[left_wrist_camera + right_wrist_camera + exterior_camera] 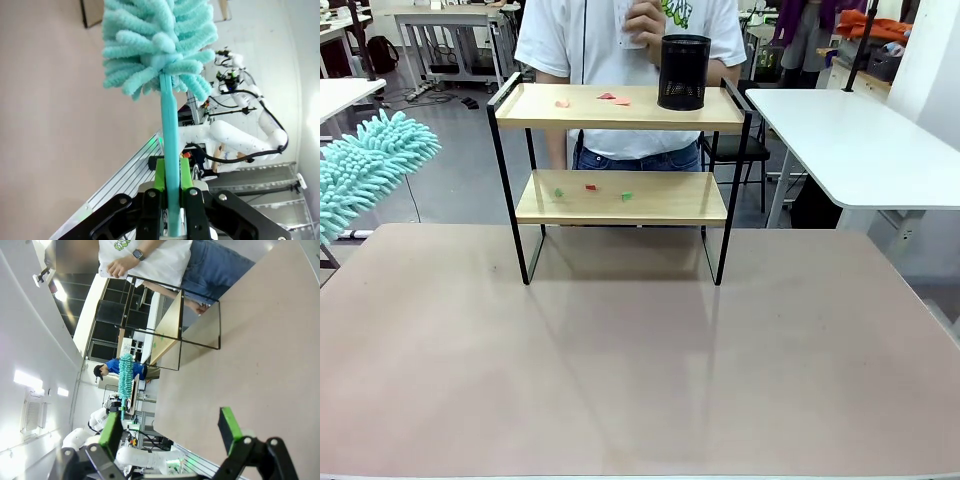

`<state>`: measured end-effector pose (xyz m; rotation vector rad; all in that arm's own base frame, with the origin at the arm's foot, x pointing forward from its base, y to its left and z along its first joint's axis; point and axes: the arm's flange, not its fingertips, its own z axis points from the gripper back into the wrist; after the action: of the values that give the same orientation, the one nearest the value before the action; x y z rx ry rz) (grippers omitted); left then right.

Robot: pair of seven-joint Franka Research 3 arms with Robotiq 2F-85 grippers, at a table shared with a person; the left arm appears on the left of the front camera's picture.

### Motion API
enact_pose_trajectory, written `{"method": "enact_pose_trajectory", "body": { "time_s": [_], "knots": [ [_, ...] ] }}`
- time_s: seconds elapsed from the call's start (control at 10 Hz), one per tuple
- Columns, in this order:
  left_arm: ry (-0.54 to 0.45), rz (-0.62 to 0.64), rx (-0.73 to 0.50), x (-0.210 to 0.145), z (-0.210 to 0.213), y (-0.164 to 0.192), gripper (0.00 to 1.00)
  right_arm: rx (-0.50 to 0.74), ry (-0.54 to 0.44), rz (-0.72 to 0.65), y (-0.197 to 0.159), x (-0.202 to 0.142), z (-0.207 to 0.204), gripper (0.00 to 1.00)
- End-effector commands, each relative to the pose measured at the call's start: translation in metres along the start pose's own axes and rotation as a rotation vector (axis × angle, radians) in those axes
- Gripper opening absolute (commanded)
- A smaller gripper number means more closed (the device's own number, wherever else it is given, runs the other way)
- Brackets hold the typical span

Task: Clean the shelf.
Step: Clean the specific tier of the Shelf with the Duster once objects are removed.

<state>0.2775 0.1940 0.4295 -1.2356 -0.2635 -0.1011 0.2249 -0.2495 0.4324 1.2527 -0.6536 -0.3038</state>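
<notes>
The shelf [620, 198] stands at the table's far middle, a two-tier rack with a black frame. Small pink and red paper scraps [607, 97] lie on its top board beside a black mesh cup [684, 72]. Green and red scraps [590, 188] lie on the lower board. A teal fluffy duster [365, 165] hangs at the far left, well away from the shelf. My left gripper [172, 176] is shut on the duster's handle [169, 130], head [155, 45] pointing away. My right gripper [170, 430] stands open with nothing in it, above the table, facing the shelf [172, 325] from afar.
A person in a white shirt [620, 40] stands behind the shelf with a hand raised to the chest. The brown table [640, 360] is bare in front of the shelf. White tables [860, 140] flank the far right and left. A black chair [735, 150] stands behind.
</notes>
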Motion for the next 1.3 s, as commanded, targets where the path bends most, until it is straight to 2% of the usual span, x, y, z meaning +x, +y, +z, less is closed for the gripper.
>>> {"method": "enact_pose_trajectory", "body": {
  "time_s": [0.0,0.1,0.2,0.4,0.5,0.6,0.9,1.0,1.2],
  "knots": [
    [0.097,-0.031,0.13,-0.036,0.003,-0.051,0.12,0.021,-0.015,0.027,0.001,0.002,-0.001,1.0],
    [0.242,-0.159,0.197,-0.061,0.004,-0.079,0.12,0.021,-0.015,0.027,0.001,0.002,-0.001,1.0],
    [0.286,-0.204,0.285,-0.074,-0.002,-0.094,0.12,0.021,-0.015,0.027,0.001,0.002,-0.001,1.0],
    [0.45,-0.324,0.326,-0.096,-0.031,-0.115,0.12,0.021,-0.015,0.027,0.001,0.002,-0.001,1.0],
    [0.526,-0.387,0.308,-0.102,-0.058,-0.128,0.12,0.021,-0.015,0.027,0.001,0.002,-0.001,1.0],
    [0.566,-0.396,0.283,-0.101,-0.079,-0.135,0.12,0.021,-0.015,0.027,0.001,0.002,-0.001,1.0],
    [0.451,-0.359,0.386,-0.091,-0.152,-0.152,0.12,0.021,-0.015,0.027,0.001,0.002,-0.001,1.0],
    [0.407,-0.355,0.433,-0.081,-0.17,-0.158,0.12,0.021,-0.015,0.027,0.001,0.002,-0.001,1.0],
    [0.339,-0.28,0.444,-0.062,-0.195,-0.159,0.12,0.021,-0.015,0.027,0.001,0.002,-0.001,1.0]
  ]
}}
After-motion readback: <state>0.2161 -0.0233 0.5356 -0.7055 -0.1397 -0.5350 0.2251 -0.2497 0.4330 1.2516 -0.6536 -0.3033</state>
